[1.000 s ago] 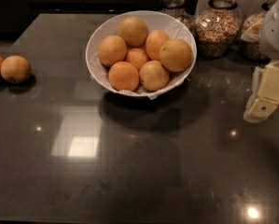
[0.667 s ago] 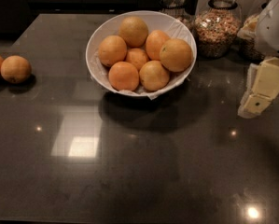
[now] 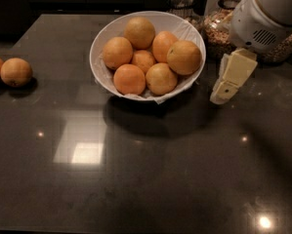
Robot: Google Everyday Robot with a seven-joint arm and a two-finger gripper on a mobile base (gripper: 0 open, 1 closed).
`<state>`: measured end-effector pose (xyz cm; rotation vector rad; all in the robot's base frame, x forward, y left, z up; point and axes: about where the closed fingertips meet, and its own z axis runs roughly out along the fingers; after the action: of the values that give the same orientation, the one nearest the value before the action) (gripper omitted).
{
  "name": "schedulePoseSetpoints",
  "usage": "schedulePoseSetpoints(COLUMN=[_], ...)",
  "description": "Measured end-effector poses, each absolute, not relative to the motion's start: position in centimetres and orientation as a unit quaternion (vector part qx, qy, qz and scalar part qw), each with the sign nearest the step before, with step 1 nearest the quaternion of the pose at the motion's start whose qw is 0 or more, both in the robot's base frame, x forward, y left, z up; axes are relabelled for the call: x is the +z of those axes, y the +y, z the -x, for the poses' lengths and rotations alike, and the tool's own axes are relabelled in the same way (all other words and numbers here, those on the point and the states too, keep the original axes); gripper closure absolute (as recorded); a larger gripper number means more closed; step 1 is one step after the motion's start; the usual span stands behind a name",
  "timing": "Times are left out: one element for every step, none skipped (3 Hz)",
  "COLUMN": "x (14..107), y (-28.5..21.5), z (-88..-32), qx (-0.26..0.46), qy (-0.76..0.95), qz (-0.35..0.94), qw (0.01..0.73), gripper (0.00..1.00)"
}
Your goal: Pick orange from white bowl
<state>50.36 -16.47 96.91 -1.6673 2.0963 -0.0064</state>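
Observation:
The white bowl (image 3: 97, 47) with a crinkled white lining stands at the back middle of the dark counter and holds several oranges. The largest orange (image 3: 184, 57), with a small dark stem dot, lies at the bowl's right edge. Smaller, redder oranges (image 3: 129, 79) lie beside it. My gripper (image 3: 224, 87), cream-coloured on a white arm (image 3: 265, 13), hangs just to the right of the bowl, a little below the large orange's level. It holds nothing and touches neither bowl nor fruit.
Two loose oranges (image 3: 16, 72) lie at the counter's left edge. Glass jars of grain (image 3: 215, 27) stand behind the bowl at the back right, partly hidden by my arm. The dark counter (image 3: 145, 169) stretches toward the front.
My gripper has moved left and slightly up, from the right edge of view to just beside the bowl's right rim. The bowl and oranges have not moved.

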Motion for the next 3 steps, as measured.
schedulePoseSetpoints(x=[96.9,96.9,96.8], y=[-13.7,-13.7,-13.0], z=[-52.1,-52.1,-53.4], qx=[0.023,0.023,0.022], qy=[0.75,0.75,0.75], qz=[0.609,0.609,0.6], qw=[0.255,0.255,0.278], gripper=[0.0,0.0,0.0])
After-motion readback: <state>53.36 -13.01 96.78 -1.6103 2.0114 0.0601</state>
